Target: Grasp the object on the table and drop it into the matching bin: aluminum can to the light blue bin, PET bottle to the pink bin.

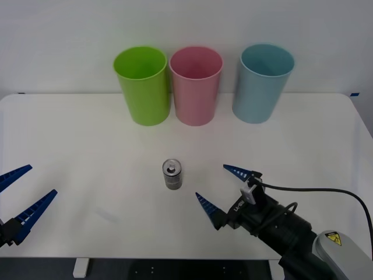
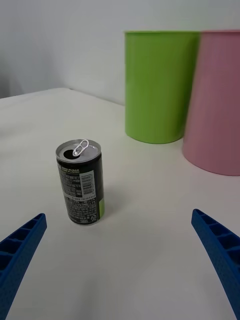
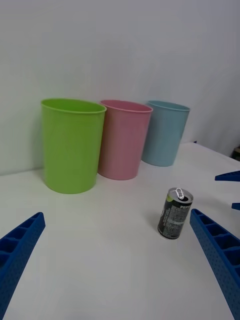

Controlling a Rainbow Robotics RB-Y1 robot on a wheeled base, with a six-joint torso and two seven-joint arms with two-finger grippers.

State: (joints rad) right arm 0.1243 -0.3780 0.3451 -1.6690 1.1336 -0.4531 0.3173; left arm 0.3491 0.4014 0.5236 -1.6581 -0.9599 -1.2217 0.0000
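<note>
Front view. The aluminum can (image 1: 172, 174) stands upright near the middle of the table (image 1: 70, 140), well apart from the three bins at the far edge: a lime green bin (image 1: 143, 87) on the left, the pink bin (image 1: 196, 87) just beside it, and the light blue bin (image 1: 261, 84) set apart on the right. The right gripper (image 1: 224, 188) sits low to the can's right with its blue fingers spread, not yet around the can. The left gripper (image 1: 23, 189) waits at the table's near left edge, fingers likewise spread. As far as this angle shows the bin interiors, nothing lies in them.

Right wrist view. The can (image 2: 80, 182) stands ahead of the right gripper (image 2: 120, 260), nearer one finger than the other. To grasp well, the gripper should probably be centred on the can and advanced until the fingers flank its body at mid-height, then closed; a high or off-centre pinch risks tipping it. The lime green bin (image 2: 160, 87) and pink bin (image 2: 215, 105) stand behind.

Left wrist view. The left gripper (image 3: 117, 255) is spread wide and holds nothing. The can (image 3: 175, 213) stands ahead of it, and the lime green (image 3: 71, 147), pink (image 3: 123, 142) and light blue (image 3: 165, 135) bins stand in a row beyond; their contents are hidden from this low angle.
</note>
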